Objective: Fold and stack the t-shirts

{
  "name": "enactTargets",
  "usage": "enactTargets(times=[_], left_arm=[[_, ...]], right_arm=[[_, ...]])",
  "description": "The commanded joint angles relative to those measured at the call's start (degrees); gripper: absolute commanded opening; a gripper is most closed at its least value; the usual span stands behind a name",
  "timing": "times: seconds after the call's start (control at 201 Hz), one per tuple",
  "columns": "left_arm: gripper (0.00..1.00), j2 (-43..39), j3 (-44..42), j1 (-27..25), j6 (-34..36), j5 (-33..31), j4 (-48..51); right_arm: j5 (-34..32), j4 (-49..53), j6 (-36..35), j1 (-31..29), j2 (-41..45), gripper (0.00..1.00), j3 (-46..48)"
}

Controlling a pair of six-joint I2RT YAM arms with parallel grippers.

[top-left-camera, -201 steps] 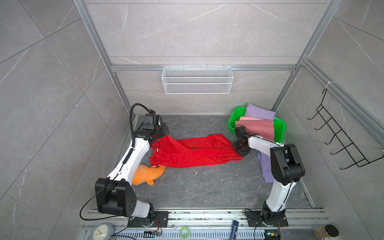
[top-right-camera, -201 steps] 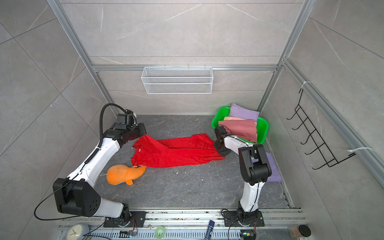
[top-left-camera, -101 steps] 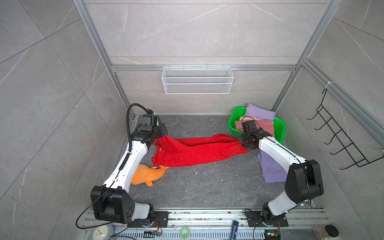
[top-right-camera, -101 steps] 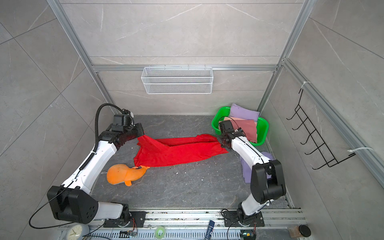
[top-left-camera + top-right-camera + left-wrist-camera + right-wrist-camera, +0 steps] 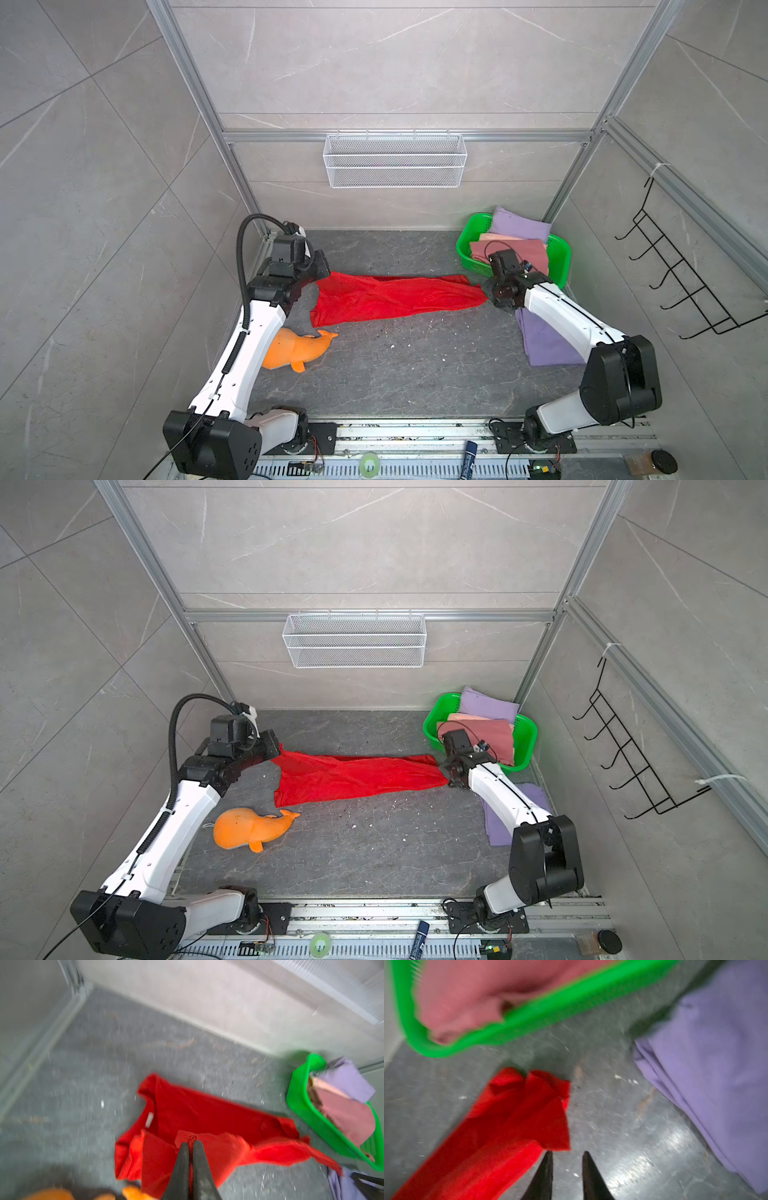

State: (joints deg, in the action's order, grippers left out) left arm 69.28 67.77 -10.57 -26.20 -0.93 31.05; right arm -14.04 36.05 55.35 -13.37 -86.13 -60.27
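Note:
A bright red t-shirt (image 5: 395, 297) (image 5: 357, 777) lies stretched across the grey floor. My left gripper (image 5: 191, 1142) is shut on a pinch of its cloth and holds that end well off the floor at the shirt's left (image 5: 326, 272). My right gripper (image 5: 566, 1154) stands open at the shirt's right end (image 5: 484, 291). Nothing is between its fingers, and the red corner (image 5: 550, 1122) lies just beside them. A folded lavender t-shirt (image 5: 544, 336) (image 5: 716, 1084) lies on the floor under the right arm.
A green basket (image 5: 465, 249) (image 5: 550, 1012) in the back right corner holds lavender (image 5: 519, 224), dusty rose (image 5: 523, 249) and peach (image 5: 494, 237) shirts. An orange plush toy (image 5: 295, 351) lies by the left arm. A white wire basket (image 5: 395, 160) hangs on the back wall.
Both arms raised their ends of the red shirt. The right gripper then opened and let go of the shirt's right end. The left gripper stays shut on the cloth.

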Motion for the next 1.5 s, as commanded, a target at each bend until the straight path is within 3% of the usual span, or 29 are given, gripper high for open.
enactTargets(times=[0.0,0.179,0.383,0.488,0.772,0.931,1.225,1.309,1.389,1.434,1.498], left_arm=[[0.00,-3.1,-3.5,-0.9,-4.6,1.3,0.0],[0.00,-4.5,-6.3,-1.3,-5.9,0.8,-0.5],[0.00,-2.3,-6.2,-2.1,-6.1,2.0,-0.8],[0.00,-1.5,-5.9,-2.4,-6.2,2.5,-0.9],[0.00,-0.7,-5.2,-2.6,-6.0,2.3,-0.5],[0.00,-0.6,-5.1,-2.7,-6.0,2.0,-0.7],[0.00,-1.7,-5.5,-3.1,-6.2,1.2,-0.8],[0.00,-2.2,-5.8,-3.1,-6.4,0.8,-0.4],[0.00,-3.0,-6.0,-3.2,-6.8,-0.1,0.1],[0.00,-3.6,-6.2,-3.2,-7.0,-0.5,0.2],[0.00,-4.4,-6.4,-3.3,-7.1,-1.2,0.3]], right_arm=[[0.5,0.3,2.1,0.1,2.6,0.42,3.2],[3.0,-2.5,4.7,0.0,2.5,0.51,4.5],[11.1,-9.7,5.7,-0.1,0.2,0.53,8.2],[11.6,-10.9,6.5,-0.1,-1.3,0.54,10.2],[5.3,-6.2,-2.4,-5.0,-8.3,0.61,4.1],[5.4,-4.9,-4.0,-6.7,-12.7,0.66,3.0],[1.6,1.8,-7.4,-9.2,-22.0,0.66,-4.9],[1.3,4.3,-8.6,-10.0,-23.9,0.60,-7.4],[3.1,2.3,-8.2,-10.0,-22.6,0.40,-5.8],[4.6,-0.2,-7.3,-10.0,-21.3,0.24,-3.9],[5.4,-1.3,-6.1,-10.0,-19.4,0.12,-2.3]])
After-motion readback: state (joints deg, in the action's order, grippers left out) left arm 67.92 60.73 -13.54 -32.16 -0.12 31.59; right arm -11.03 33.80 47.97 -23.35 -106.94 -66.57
